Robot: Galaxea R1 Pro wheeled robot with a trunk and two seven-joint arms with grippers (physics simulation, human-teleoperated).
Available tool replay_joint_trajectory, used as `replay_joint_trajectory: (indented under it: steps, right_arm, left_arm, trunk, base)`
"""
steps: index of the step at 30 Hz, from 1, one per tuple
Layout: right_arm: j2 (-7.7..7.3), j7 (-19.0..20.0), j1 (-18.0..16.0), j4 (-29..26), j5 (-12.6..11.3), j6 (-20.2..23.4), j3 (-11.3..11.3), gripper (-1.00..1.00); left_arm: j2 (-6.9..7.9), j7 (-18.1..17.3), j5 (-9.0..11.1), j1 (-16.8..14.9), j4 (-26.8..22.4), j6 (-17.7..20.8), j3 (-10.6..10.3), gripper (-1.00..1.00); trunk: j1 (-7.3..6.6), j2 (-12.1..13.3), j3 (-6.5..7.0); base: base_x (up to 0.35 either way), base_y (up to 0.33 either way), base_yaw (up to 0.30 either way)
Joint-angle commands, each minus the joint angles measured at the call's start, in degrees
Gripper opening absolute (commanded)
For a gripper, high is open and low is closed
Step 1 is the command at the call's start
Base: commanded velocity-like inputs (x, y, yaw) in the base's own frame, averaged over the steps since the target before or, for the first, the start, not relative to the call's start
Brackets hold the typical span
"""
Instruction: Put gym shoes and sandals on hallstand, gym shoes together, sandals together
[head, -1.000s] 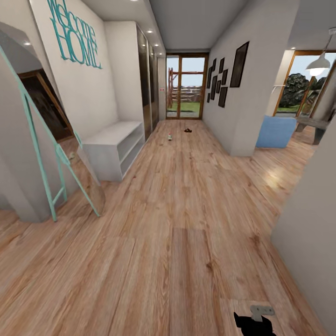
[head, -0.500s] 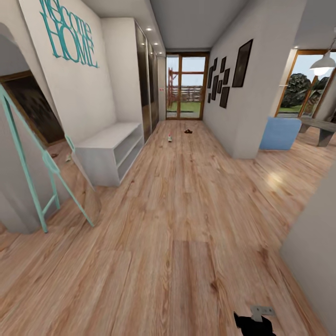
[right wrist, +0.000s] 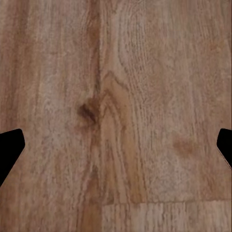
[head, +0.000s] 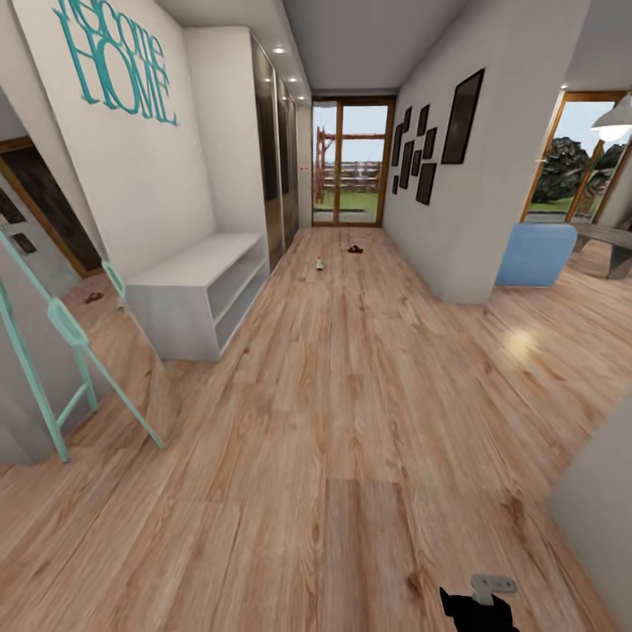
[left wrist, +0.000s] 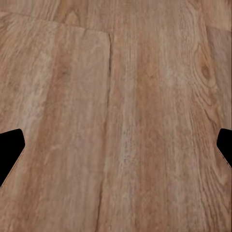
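Gym shoe, white lace-up (head: 319,262), and dark brown sandals (head: 355,248) lie far off at twelve o'clock on light wood-plank floor (head: 351,421); both pincers, spread empty, risk mistaking plain white two-shelf bench (head: 197,294) at ten o'clock for the hallstand.

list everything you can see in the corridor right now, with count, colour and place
gym shoe: one small pale shape, far down the corridor floor; too small to tell more
sandals: dark brown shape, floor beyond the shoe, near the glass door; count unclear
corridor floor: light brown wood planks
white bench: one, two open shelves, against the left wall
Welcome Home lettering: one, teal, left wall
floor mirror: one, teal frame, leaning at near left
picture frames: several, black, right wall
glass door: one, wood-framed, corridor end
blue seat: one, at right
left gripper: fingers apart, above the floor
right gripper: fingers apart, above the floor
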Motion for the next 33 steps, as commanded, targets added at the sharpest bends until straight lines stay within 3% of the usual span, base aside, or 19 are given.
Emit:
replay_joint_trajectory:
  steps: [1, 33]
  right_arm:
    - [-0.01, 0.37, -0.04, 0.07, 0.04, -0.21, -0.47, 1.0]
    - [-0.01, 0.37, -0.04, 0.07, 0.04, -0.2, -0.47, 1.0]
  left_arm:
    - [-0.01, -0.2, -0.6, -0.05, 0.04, -0.28, 0.5, 1.0]
    - [-0.01, -0.21, -0.6, -0.05, 0.04, -0.28, 0.5, 1.0]
  trunk:
    - [0.02, -0.02, -0.05]
    - [0.02, -0.02, -0.05]
  base:
    - [0.337, 0.0, 0.0]
    - [0.337, -0.001, 0.0]
